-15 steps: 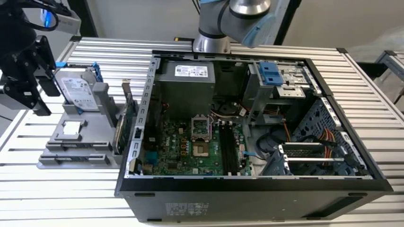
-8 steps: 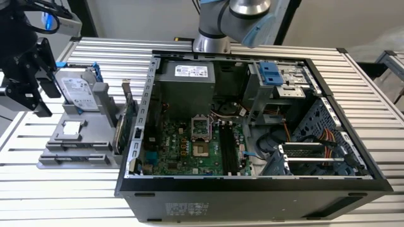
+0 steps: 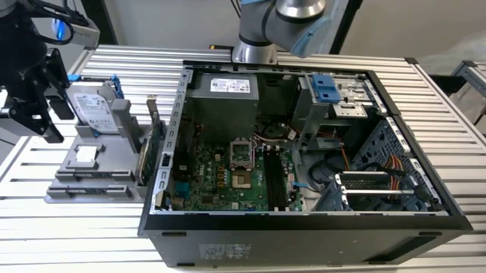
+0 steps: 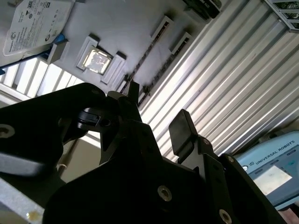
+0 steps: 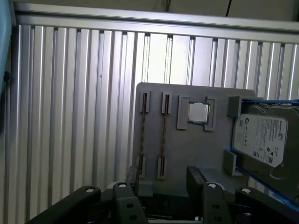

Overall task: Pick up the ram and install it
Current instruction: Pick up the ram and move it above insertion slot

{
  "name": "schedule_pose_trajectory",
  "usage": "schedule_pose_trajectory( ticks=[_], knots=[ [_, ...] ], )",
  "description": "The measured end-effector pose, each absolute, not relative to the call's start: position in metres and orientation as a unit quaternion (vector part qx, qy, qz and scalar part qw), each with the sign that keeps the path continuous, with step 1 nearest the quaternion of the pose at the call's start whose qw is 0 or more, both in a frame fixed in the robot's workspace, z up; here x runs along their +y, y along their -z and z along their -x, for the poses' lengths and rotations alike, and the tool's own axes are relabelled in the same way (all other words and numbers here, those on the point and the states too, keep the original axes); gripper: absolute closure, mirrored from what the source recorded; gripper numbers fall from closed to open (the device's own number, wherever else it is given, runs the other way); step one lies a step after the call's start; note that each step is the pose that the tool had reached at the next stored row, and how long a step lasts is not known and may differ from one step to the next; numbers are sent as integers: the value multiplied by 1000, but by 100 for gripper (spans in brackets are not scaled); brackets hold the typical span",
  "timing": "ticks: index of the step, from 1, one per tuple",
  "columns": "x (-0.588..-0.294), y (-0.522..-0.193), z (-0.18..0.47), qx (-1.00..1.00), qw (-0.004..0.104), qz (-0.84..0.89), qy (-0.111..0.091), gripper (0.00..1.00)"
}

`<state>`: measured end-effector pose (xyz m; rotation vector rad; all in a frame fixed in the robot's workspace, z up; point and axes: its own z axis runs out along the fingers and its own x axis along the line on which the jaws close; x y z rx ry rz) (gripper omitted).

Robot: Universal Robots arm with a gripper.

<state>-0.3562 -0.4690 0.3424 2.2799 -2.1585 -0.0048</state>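
The gripper (image 3: 47,116) is hanging at the exterior view's left, off the edge of the grey holder (image 3: 114,170) and touching nothing. Its fingers (image 4: 181,125) are standing apart with only air between them, wide open in both wrist views.

The ram (image 5: 163,135) is sitting in the holder, standing on its thin edge in a slot, so it is showing as a narrow dark line. Its long axis is lying flat, parallel to the holder's face. In the first wrist view it is pointing straight toward the gap between the fingers. A second strip (image 5: 143,135) is lying parallel just beside it, in the neighbouring slot. In the second wrist view the ram (image 4: 145,58) is running as a slanted line past the finger (image 4: 132,89); I cannot tell any gap there.

Next along the holder, a square chip (image 5: 198,113) is resting in its pocket between the ram and the hard drive (image 5: 264,140). In the exterior view a green card (image 3: 144,156) is standing upright at the holder's edge, beside the open case (image 3: 304,227). Inside the case, the board's long dark slots (image 3: 277,185) are lying well apart from the ram. The slatted table (image 5: 70,116) is carrying everything, and the arm (image 3: 277,23) is rising behind the case.
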Motion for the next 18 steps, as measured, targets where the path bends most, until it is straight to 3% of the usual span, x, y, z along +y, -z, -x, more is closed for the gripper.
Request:
schedule_pose_trajectory(
  ticks=[18],
  knots=[
    [-469, -333, 356, -688, 1, -726, 2, 0]
  ],
)
